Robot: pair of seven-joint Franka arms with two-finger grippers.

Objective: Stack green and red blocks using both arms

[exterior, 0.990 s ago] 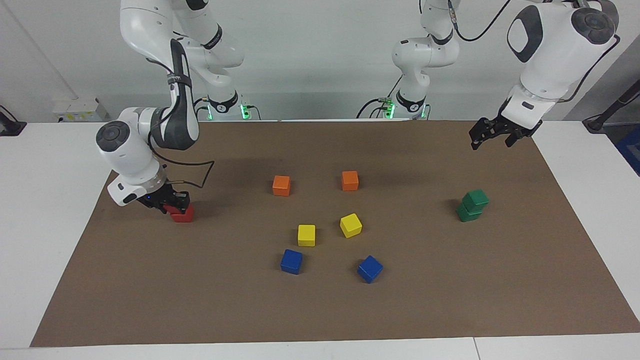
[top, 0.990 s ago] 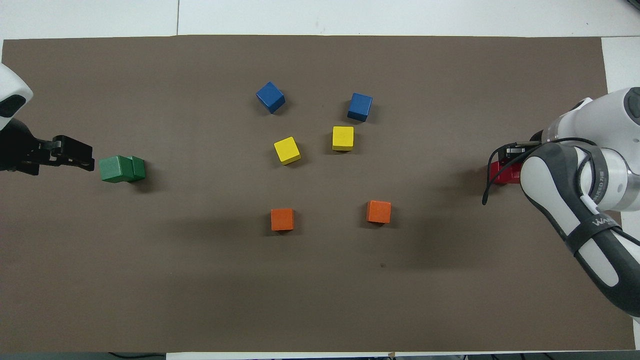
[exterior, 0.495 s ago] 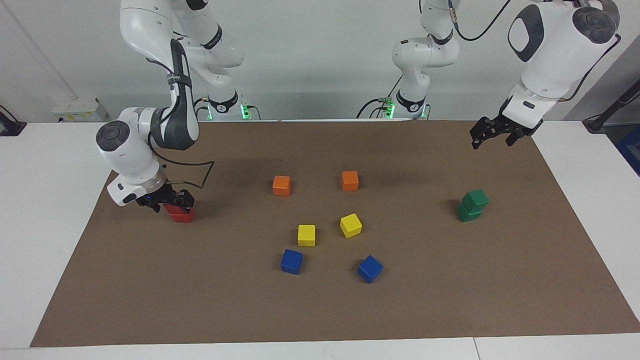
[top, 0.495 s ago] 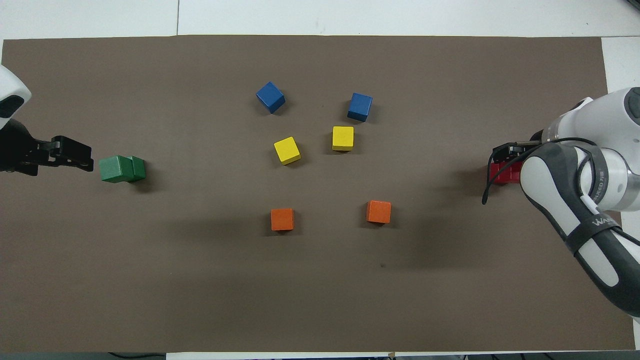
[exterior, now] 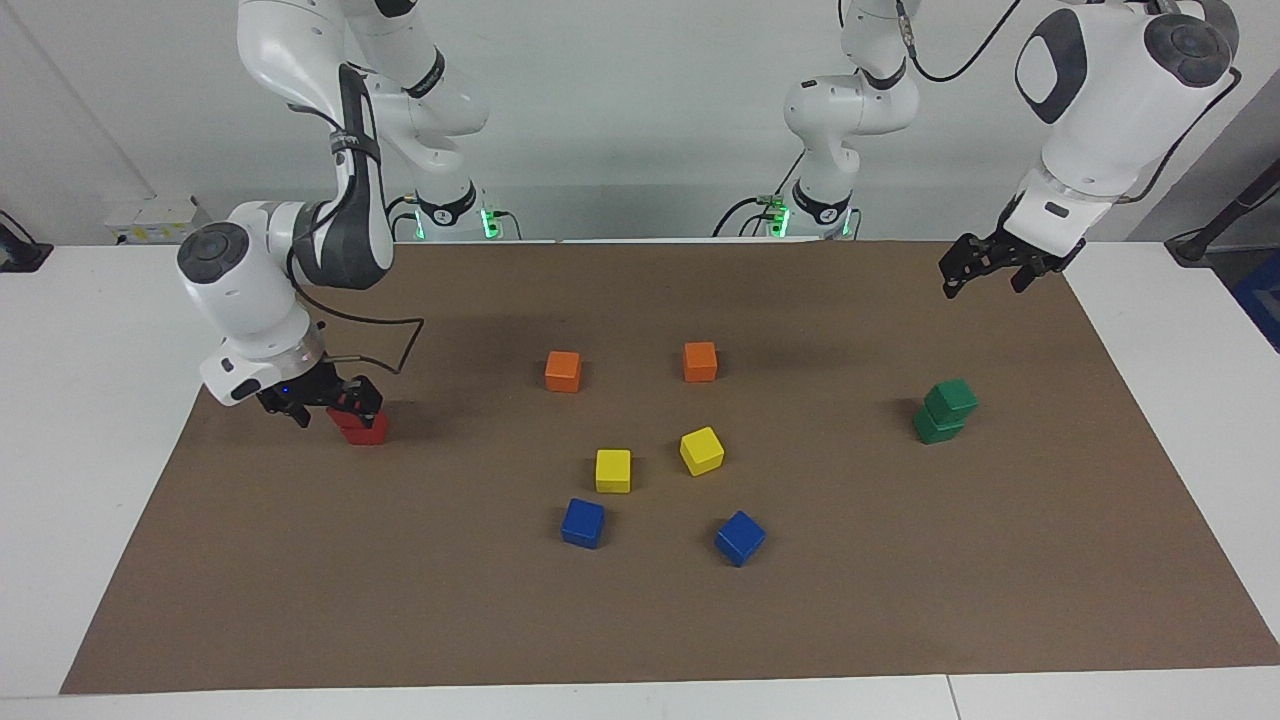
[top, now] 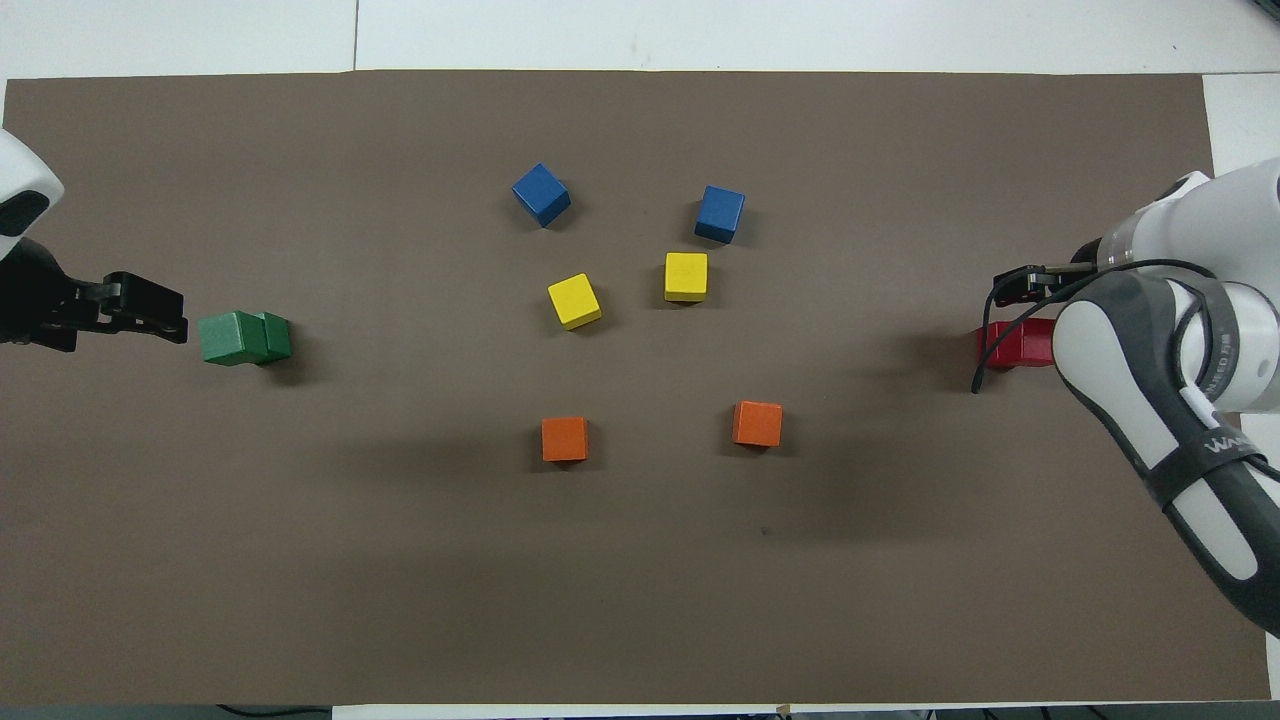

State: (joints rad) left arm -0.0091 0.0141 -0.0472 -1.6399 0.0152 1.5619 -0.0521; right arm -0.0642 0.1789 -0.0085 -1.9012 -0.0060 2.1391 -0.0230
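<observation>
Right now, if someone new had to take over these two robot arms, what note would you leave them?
Left gripper: open, empty, in the air at its own end of the brown mat, waiting.
Right gripper: open, right at the red stack, holding nothing.
Green stack: two green cubes, one on the other, at the left arm's end.
Red stack: two red cubes, at the right arm's end.
Done: both stacks stand.
Left: pull the right gripper away.
</observation>
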